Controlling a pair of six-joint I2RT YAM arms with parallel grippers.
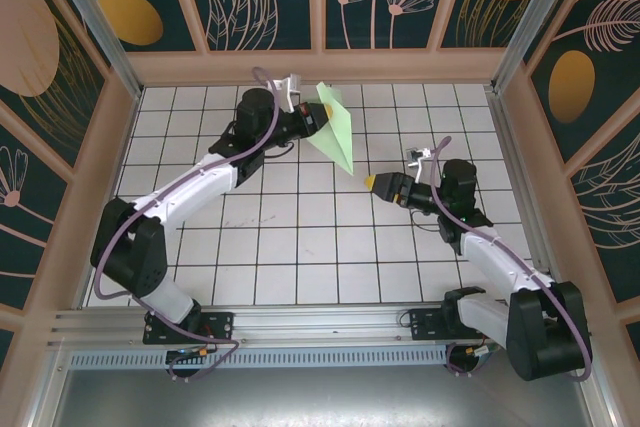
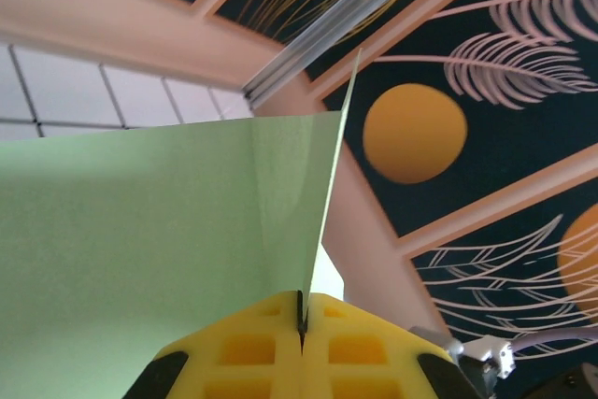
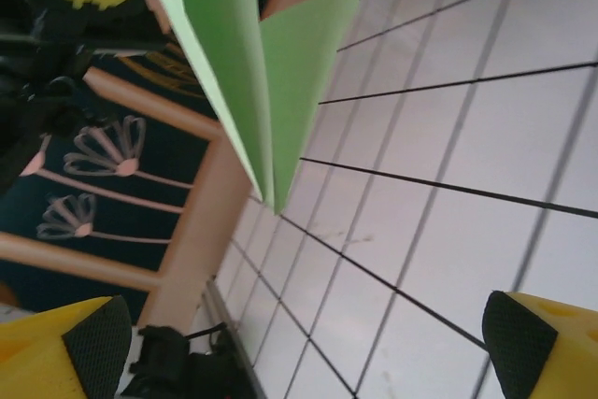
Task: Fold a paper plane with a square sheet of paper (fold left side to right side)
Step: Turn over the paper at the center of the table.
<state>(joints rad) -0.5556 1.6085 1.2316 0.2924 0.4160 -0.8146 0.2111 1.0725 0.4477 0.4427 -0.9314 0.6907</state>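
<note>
Left gripper clenched hard on the paper plane, my yellow fingers pressed flat together with the pale green paper pinched in the seam between them. The plane is up off the tiled table, out over its far middle. I hold it near the wide end, and the pointed nose slants down toward my right side. Through my left wrist camera, one flat wing spreads off to the left and a thin edge of paper stands straight up from the pinch.

Right gripper is released, jaws spread wide with nothing between them, sitting just short of the nose and not touching it. Through my right wrist camera, the layers of the plane come down to a sharp point above the tiles, and my black pads stand far apart at the bottom corners.

How far along? I'd say the folding is not done yet: this is a loosely folded sheet with its flaps open, not a flat square. My right gripper has still to pinch the paper near the point and work the fold before it's set down. How crisp the creases are, I can't tell from here
</note>
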